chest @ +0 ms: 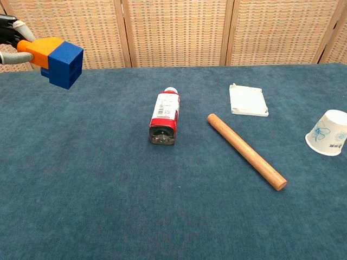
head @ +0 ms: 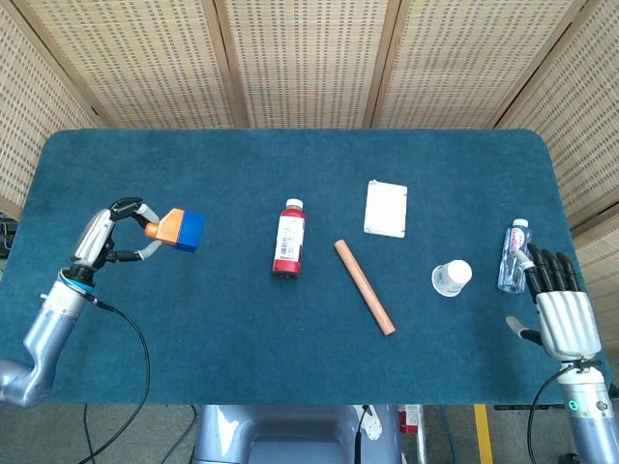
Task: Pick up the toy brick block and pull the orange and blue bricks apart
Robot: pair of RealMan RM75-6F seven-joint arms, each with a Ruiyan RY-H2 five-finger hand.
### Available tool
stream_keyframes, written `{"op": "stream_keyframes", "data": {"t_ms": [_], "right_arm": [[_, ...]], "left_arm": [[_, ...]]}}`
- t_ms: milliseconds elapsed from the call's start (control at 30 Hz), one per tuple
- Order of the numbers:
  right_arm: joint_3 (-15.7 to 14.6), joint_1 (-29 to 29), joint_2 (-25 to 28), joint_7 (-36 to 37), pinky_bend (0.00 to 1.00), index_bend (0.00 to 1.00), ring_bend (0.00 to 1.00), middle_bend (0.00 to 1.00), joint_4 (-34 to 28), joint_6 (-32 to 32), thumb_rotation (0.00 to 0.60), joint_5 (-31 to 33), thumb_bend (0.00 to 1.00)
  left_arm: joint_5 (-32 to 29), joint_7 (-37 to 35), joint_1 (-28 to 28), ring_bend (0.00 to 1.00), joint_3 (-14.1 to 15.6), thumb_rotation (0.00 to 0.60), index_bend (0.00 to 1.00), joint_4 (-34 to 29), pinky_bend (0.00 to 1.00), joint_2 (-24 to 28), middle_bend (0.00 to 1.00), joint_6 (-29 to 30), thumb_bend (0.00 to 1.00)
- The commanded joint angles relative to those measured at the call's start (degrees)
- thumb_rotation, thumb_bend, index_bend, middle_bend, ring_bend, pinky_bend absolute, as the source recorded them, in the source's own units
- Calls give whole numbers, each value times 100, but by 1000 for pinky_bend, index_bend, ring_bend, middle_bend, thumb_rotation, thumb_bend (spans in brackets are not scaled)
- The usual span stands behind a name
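Observation:
The toy brick block (head: 178, 230) is an orange brick (chest: 39, 50) joined to a blue brick (chest: 64, 64). It hangs in the air above the left side of the table. My left hand (head: 108, 235) grips the orange end, with the blue end pointing toward the table's middle. In the chest view only the fingertips (chest: 12, 32) of that hand show at the top left corner. My right hand (head: 561, 312) is in the air at the table's right edge, fingers extended and apart, holding nothing.
A red drink bottle (head: 288, 239) lies in the middle of the blue table (head: 242, 319). A wooden rod (head: 364, 286) lies right of it. A white pad (head: 386, 208), an overturned paper cup (head: 452, 277) and a small water bottle (head: 514, 256) are further right.

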Motion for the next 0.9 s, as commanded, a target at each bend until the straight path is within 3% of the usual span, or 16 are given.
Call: {"op": "stream_keyframes", "data": {"t_ms": [33, 233, 467, 900], "right_arm": [[4, 203, 160, 291, 0, 0, 0, 0, -31, -143, 600, -264, 0], [48, 635, 276, 984, 0, 0, 0, 0, 186, -291, 600, -805, 0], [165, 1189, 223, 1410, 0, 0, 0, 0, 350, -417, 600, -1239, 0], [615, 2143, -157, 2058, 0, 0, 0, 0, 636, -514, 600, -1406, 0]], "left_arm": [[-234, -1221, 48, 495, -195, 600, 637, -256, 160, -134, 544, -165, 483], [-131, -3150, -43, 495, -292, 600, 643, -687, 158, -44, 549, -563, 484], [45, -4166, -229, 495, -329, 600, 643, -894, 153, -174, 549, -788, 484], [-66, -3933, -703, 495, -504, 600, 643, -1169, 148, -562, 550, -1261, 483]]}}
